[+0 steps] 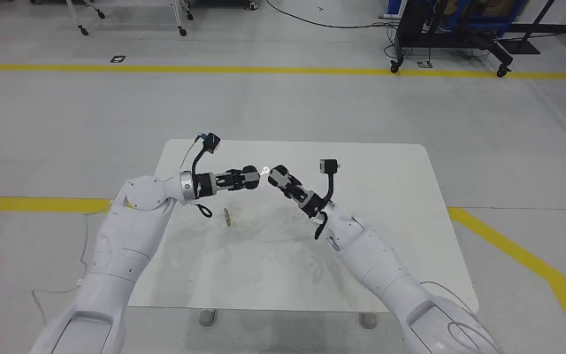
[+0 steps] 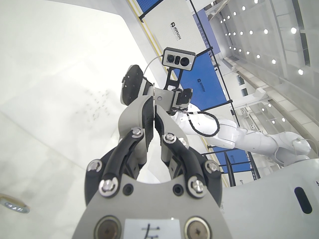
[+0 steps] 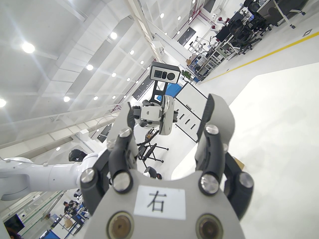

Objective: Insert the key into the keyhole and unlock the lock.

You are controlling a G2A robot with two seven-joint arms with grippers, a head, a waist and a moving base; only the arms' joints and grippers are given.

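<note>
Both arms meet above the middle of the table (image 1: 380, 230). The left gripper (image 1: 256, 174) (image 2: 154, 105) is clenched, its fingers pressed together on a thin silver metal piece seen edge-on, which reads as the key (image 2: 154, 91). In the top view the key (image 1: 265, 183) shows as a small bright speck held in the air over the table's centre, between the two grippers. The right gripper (image 1: 276, 172) (image 3: 169, 105) faces the left one tip to tip over the same spot, with its jaws spread wide and nothing between them. In the left wrist view its two fingers stand either side of the key, apart from it. A small metal piece (image 1: 229, 218) (image 2: 15, 205) lies flat on the table's left half, toward the robot. Cannot tell whether it is the lock.
</note>
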